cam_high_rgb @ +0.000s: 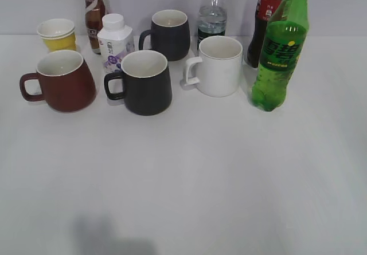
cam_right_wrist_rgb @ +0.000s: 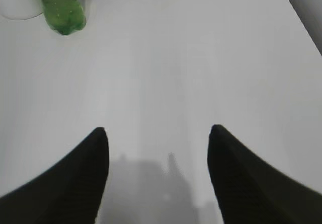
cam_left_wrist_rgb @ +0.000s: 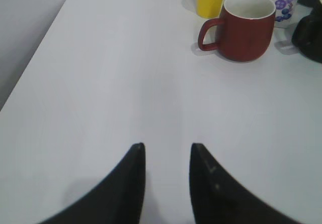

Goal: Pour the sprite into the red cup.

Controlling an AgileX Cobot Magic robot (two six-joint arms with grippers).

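Both grippers hang empty over bare table, the right gripper (cam_right_wrist_rgb: 158,133) spread wide and the left gripper (cam_left_wrist_rgb: 167,151) set narrow, so take the sprite (cam_high_rgb: 281,48) with the right, low on the label, keeping it upright. It stands capped, just right of the white mug (cam_high_rgb: 218,66). The red cup (cam_high_rgb: 62,80) sits far left of that mug, upright and apparently empty.

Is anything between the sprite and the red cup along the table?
Yes. Between the sprite at right and the red cup at left stand a white mug and a black mug.
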